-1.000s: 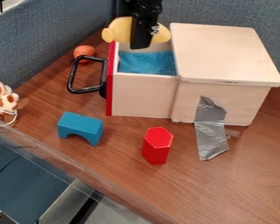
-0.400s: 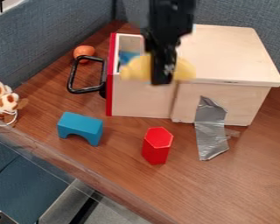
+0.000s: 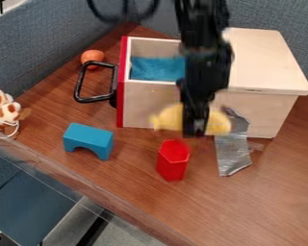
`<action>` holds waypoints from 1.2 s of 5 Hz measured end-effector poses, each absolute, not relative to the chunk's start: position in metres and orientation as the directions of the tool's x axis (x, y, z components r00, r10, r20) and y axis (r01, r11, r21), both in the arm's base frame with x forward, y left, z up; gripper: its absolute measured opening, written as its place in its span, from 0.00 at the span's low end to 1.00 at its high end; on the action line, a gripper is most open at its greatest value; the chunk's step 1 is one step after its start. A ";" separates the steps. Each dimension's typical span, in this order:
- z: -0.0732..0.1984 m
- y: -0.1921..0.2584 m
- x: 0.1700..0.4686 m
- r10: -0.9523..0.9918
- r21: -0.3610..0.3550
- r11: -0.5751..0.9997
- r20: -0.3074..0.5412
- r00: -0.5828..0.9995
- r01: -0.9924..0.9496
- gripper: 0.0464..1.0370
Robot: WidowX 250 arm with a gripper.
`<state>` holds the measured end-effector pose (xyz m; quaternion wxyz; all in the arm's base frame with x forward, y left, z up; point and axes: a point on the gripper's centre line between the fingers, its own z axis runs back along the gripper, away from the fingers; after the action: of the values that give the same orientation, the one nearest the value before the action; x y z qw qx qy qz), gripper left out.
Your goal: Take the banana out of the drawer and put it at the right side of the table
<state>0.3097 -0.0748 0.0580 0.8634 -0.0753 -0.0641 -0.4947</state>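
Nearest on the brown wood-grain table (image 3: 266, 192), a red hexagonal plastic-looking block (image 3: 173, 164) stands upright, with a bright blue arch-shaped block (image 3: 88, 139) to its left (its curved cutout faces the near edge). Over to the right, a strip of wrinkled silver tape (image 3: 233, 156) runs down the near side of the box and onto the table. At the left edge sits a white-and-brown spotted plush toy (image 3: 6, 109).

Above and just behind the red block, the black two-finger claw (image 3: 194, 132) is clamped around the middle of the yellow toy banana (image 3: 168, 118). The banana lies crosswise, an end jutting out on either side, outside the drawer and in front of it and the box.

Behind that, the pale wooden drawer (image 3: 147, 102) stands open, with a red front, black handle (image 3: 77, 87) and blue lining (image 3: 144, 68); it joins the pale wooden box (image 3: 269, 62). Beyond the handle rests a round orange object (image 3: 92, 56), and farthest back rise blue-grey fabric partitions (image 3: 50, 36).
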 end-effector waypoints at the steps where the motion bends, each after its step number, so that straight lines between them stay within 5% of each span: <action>1: 0.053 -0.082 0.312 -0.862 -0.032 0.470 0.200 0.466 0.882 0.53; 4: 0.046 -0.089 0.289 -0.942 0.003 0.292 0.173 0.287 0.957 0.53; 5: 0.043 -0.098 0.281 -0.962 -0.010 0.220 0.167 0.218 0.976 0.61; 6: 0.042 -0.102 0.280 -0.966 -0.010 0.198 0.166 0.197 0.980 0.90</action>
<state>0.2795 -0.1024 0.0416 0.7715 -0.0566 -0.0612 -0.6308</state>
